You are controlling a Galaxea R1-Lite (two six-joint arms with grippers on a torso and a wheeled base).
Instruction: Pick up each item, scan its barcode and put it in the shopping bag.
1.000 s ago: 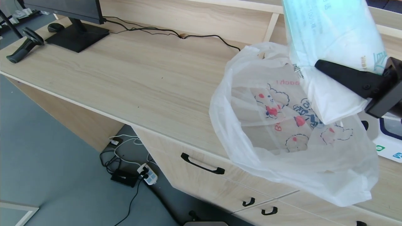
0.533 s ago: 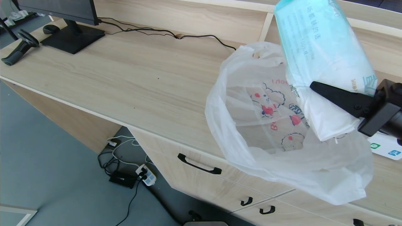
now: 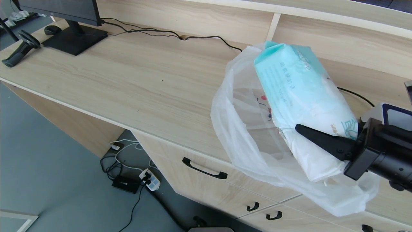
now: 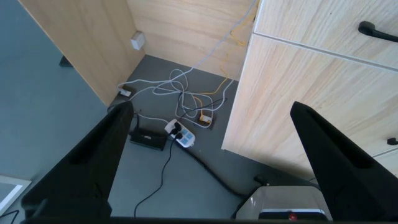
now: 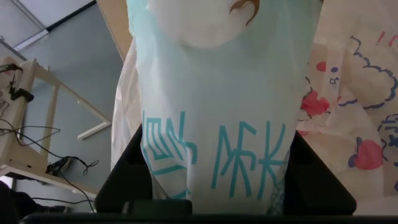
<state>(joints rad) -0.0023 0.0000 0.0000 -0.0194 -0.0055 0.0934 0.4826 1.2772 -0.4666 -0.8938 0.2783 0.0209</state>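
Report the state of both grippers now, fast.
Left gripper: open, holding nothing.
Right gripper: shut on the tissue pack, which sits partly inside the shopping bag.

My right black gripper (image 5: 217,158) grips a teal-and-white soft plastic pack (image 3: 299,96); my left black gripper (image 4: 211,112) hangs floorward, fingers spread wide.

Teal-and-white soft plastic tissue pack (image 3: 299,93) is lettered in teal. Translucent white plastic shopping bag (image 3: 225,135) is printed with red-and-blue cartoons. Pale wood-grain counter (image 3: 128,80) is seen under the bag.
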